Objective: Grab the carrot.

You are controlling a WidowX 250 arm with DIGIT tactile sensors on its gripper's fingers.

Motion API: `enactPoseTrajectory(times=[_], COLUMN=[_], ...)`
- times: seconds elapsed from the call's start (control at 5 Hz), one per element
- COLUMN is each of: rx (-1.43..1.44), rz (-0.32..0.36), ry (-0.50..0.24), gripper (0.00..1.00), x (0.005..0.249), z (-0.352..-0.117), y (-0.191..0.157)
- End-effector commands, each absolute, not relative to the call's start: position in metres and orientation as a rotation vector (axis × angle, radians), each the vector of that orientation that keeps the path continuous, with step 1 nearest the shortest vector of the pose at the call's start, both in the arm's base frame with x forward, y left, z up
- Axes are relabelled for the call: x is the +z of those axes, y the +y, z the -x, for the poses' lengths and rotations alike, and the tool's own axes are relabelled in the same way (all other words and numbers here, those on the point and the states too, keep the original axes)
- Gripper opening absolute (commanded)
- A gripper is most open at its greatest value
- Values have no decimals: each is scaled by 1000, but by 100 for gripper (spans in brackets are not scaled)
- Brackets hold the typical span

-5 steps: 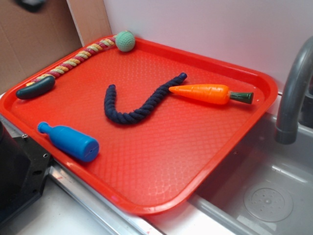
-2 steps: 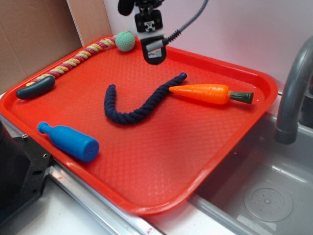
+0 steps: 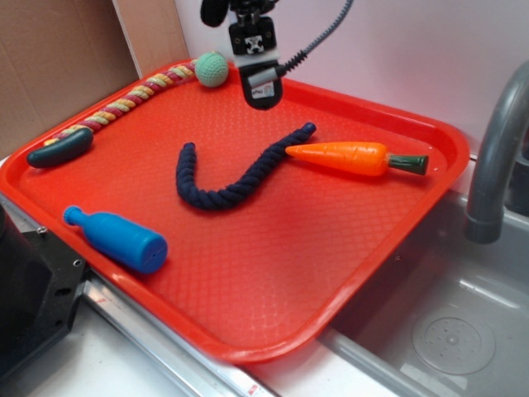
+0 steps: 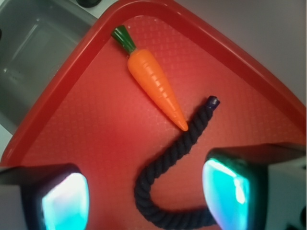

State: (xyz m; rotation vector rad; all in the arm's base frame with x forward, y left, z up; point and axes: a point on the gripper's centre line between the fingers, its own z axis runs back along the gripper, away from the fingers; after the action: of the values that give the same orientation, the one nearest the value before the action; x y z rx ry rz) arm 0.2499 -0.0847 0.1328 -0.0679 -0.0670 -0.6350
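The orange carrot (image 3: 343,157) with a dark green stem lies flat on the red tray (image 3: 273,281), towards its right rim, tip pointing left at the end of a navy rope (image 3: 240,175). In the wrist view the carrot (image 4: 154,86) lies ahead of the fingers, its stem up by the tray's corner. My gripper (image 3: 260,91) hangs above the tray's back part, left of the carrot and well apart from it. It is open, and only the rope (image 4: 175,163) shows on the tray below the two fingers (image 4: 225,194).
On the tray also lie a blue bottle (image 3: 120,238) at the front left, a dark green cucumber (image 3: 59,149) at the left, a braided coloured rope (image 3: 124,103) and a green ball (image 3: 212,69) at the back. A grey faucet (image 3: 494,157) and sink (image 3: 446,331) are at the right.
One second ago the gripper was out of the picture; it has come in above the tray's back part. Since 0.4 s ago it has stayed put. Nothing on the tray moved.
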Motion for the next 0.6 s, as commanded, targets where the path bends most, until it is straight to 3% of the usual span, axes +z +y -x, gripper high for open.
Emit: enactPoseTrajectory(times=[0.0,0.4], rx=[-668,-786], rz=[74,45], ry=[-161,-178], gripper=[100,100], x=[121,77], z=[-282,-308], y=[-113,-145])
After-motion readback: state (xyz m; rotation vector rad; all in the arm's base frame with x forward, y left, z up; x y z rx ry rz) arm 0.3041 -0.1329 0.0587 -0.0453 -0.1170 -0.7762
